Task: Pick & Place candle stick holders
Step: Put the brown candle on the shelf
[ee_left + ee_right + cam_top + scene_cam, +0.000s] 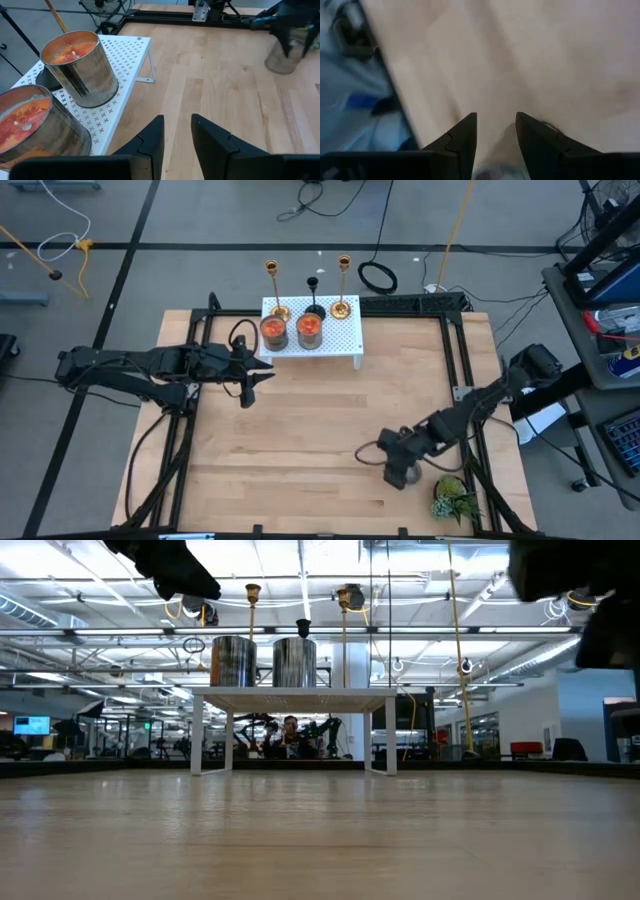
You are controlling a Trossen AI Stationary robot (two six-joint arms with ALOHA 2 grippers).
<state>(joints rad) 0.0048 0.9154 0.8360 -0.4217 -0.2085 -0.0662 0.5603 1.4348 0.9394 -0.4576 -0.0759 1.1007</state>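
Three candle stick holders stand on their round bases at the far edge of a white perforated stand (335, 345): a gold one (274, 290) at the left, a shorter black one (314, 295) in the middle and a gold one (343, 285) at the right. They also show in the low view (252, 610). My left gripper (256, 375) hovers just left of the stand's near side, slightly open and empty (177, 135). My right gripper (402, 468) is at the near right of the table, part open above a clear glass jar (283, 56). My right gripper comes at the clear jar from above. The gripper's own body hides part of the jar in the high view. Whether the jar's bottom (280, 70) is on the table cannot be told.
Two metal candle tins with orange wax (274, 332) (309, 330) stand on the stand's near half, in front of the holders. A small green potted plant (452, 498) sits at the table's near right corner. A black frame rail (455, 350) runs around the table.
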